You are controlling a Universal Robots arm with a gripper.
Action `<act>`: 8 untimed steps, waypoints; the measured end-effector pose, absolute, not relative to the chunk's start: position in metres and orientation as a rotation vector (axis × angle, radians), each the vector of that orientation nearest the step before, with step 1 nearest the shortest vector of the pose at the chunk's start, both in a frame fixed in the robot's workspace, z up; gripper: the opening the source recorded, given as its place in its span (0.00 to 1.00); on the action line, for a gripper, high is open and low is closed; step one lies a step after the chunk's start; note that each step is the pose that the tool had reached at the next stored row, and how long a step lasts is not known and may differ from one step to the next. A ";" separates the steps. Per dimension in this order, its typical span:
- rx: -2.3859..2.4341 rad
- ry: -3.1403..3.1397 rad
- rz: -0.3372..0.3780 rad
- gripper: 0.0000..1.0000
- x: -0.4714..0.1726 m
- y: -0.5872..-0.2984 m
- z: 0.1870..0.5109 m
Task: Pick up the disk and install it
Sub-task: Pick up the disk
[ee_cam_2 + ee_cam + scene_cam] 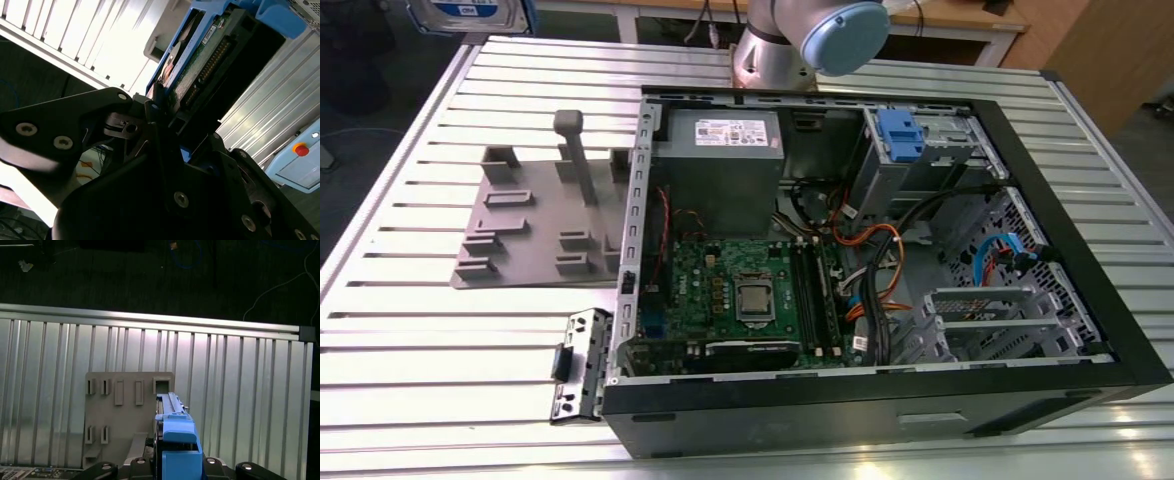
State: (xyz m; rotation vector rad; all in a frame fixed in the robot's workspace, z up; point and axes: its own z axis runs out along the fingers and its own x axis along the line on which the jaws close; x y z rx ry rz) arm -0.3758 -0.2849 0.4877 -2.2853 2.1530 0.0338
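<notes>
The disk (470,12) hangs in the air above the table's far corner at the exterior view's left, its white-and-blue label and blue side rails showing. In the second wrist view my gripper (161,116) is shut on the disk (200,65), with black fingers (150,111) clamped on its edge beside the blue rail and green circuit board. The first wrist view looks down the held disk (175,432), blue rail uppermost, over the grey fixture plate (125,410).
An open computer case (1067,260) lies on the slatted metal table (427,400). In the case are a grey power supply (720,165), a motherboard (734,290) and a blue-latched drive cage (901,135). The grey fixture plate (540,225) and a loose bracket (580,365) lie beside the case.
</notes>
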 end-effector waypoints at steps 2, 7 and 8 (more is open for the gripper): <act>-2.285 2.153 0.034 0.36 -0.376 -0.285 0.489; -2.285 2.153 0.034 0.36 -0.376 -0.285 0.494; -2.285 2.153 0.034 0.36 -0.376 -0.285 0.495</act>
